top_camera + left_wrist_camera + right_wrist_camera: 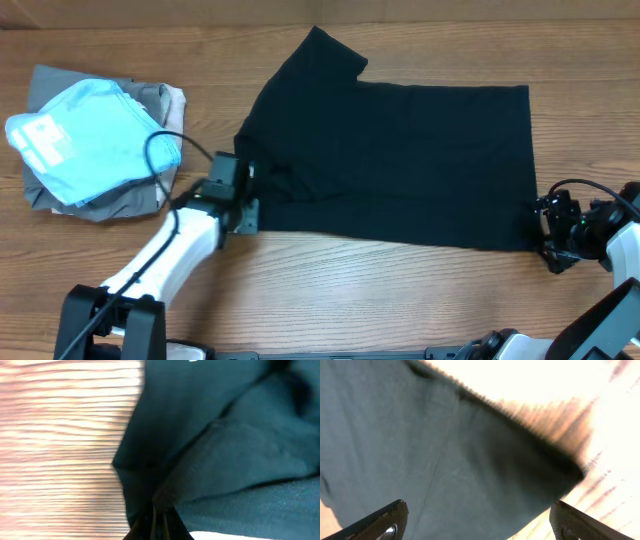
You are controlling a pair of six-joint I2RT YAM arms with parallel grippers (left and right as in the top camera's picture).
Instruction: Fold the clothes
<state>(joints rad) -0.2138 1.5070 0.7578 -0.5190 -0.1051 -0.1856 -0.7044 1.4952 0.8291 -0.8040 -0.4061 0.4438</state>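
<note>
Your black T-shirt [400, 160] lies spread flat on the wooden tabletop [330, 300], right of centre in the overhead view, with one sleeve sticking out at its upper left. Your left gripper [245, 195] sits at the shirt's left edge with its jaws pinched together. The left wrist view shows a ridge of the dark fabric [240, 455] running down into the closed fingertips [156, 520], so you have hold of a fold of the shirt there.

Your right gripper [548, 235] is at the shirt's lower right corner with its jaws spread wide and nothing gripped. From the right wrist camera, that corner of the shirt [470, 460] lies under the gap between the two fingers [385, 517]. You cannot tell whether they touch the cloth.

Well off to the left, a light blue garment [90, 140] rests on top of folded grey garments [130, 200].
</note>
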